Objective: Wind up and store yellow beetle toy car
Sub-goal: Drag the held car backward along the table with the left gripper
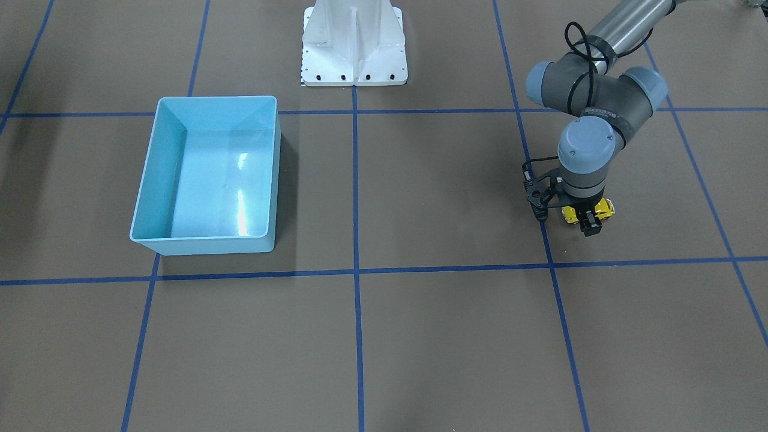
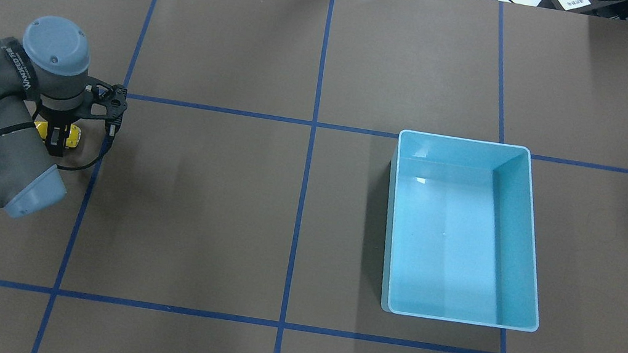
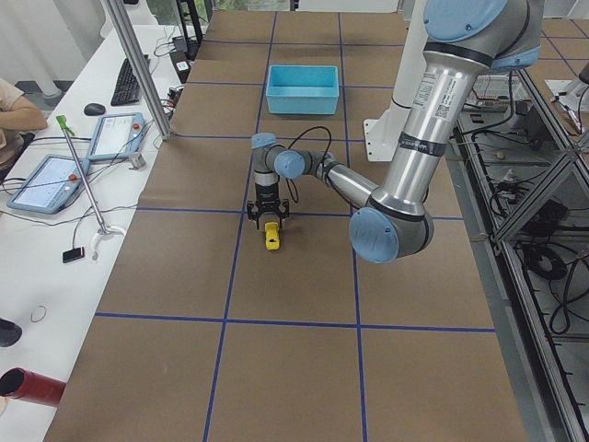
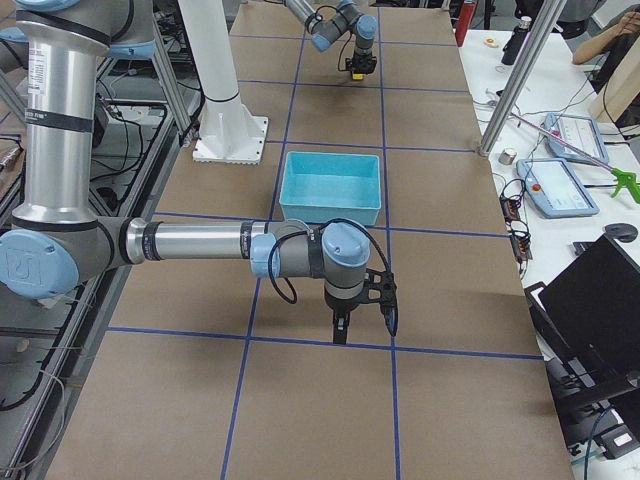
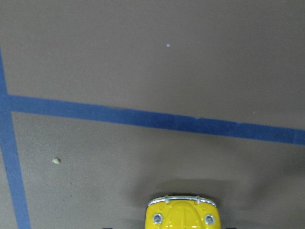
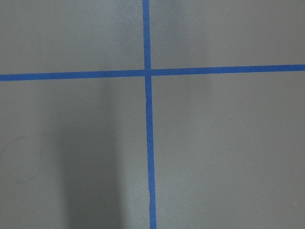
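- Left hand (image 1: 585, 216) is down low, its black fingers (image 1: 591, 224) just starting to close around the tiny bright yellow rounded beetle toy car (image 5: 181, 215). Doesn't look like a proper grip to me yet.
- The car seems to sit wheels-down on the brown paper-covered table (image 2: 220, 218), close to the table's left edge.
- Right hand (image 4: 341, 326) hangs over the table's right end. Can't tell how open it is, but it holds nothing.
- The light blue rectangular plastic bin (image 2: 468, 142) sits on the table's right half, well apart from the car, with no car in it yet.
- Progress: grab's not done yet. I'd guess grabbing is the step in hand. Carrying it to the bin and dropping it in are left.
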You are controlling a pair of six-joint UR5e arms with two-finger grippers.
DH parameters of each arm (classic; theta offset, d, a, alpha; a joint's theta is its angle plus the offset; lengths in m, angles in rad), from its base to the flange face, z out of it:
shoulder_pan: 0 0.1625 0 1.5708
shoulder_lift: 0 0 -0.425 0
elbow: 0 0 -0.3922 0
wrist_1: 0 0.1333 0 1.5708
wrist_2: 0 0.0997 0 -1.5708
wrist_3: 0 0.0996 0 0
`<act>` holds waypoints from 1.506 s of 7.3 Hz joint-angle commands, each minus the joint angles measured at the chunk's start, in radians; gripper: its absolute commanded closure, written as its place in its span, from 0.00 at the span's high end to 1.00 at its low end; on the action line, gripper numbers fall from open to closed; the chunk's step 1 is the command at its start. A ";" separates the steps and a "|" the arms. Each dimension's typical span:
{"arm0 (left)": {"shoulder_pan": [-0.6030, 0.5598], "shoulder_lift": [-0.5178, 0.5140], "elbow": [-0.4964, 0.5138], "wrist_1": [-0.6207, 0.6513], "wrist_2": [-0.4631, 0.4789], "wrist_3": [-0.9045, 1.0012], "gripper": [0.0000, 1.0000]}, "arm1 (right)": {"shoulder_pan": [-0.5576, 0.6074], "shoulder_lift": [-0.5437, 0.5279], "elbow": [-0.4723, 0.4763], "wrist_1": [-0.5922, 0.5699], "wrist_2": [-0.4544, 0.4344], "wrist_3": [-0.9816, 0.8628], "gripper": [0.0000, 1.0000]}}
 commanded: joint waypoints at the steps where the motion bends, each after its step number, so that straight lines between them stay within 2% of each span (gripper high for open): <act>1: -0.006 0.002 -0.009 0.000 -0.044 -0.001 0.27 | 0.000 0.001 -0.003 0.000 0.000 0.000 1.00; 3: -0.008 0.007 -0.056 0.000 -0.055 0.001 0.10 | -0.002 0.003 -0.004 0.000 -0.002 0.000 1.00; 4: -0.008 0.007 -0.095 -0.001 -0.058 0.010 0.05 | -0.002 0.003 -0.004 0.000 -0.002 0.002 1.00; 6: 0.001 -0.004 -0.164 -0.018 -0.059 0.022 0.05 | -0.002 0.004 -0.004 0.000 -0.005 0.000 1.00; 9: 0.012 -0.010 -0.170 -0.082 -0.089 0.057 0.06 | -0.002 0.004 -0.004 0.000 -0.005 0.002 1.00; 11: 0.099 -0.036 -0.160 -0.098 -0.089 -0.017 0.06 | -0.002 0.004 -0.004 0.000 -0.005 0.000 1.00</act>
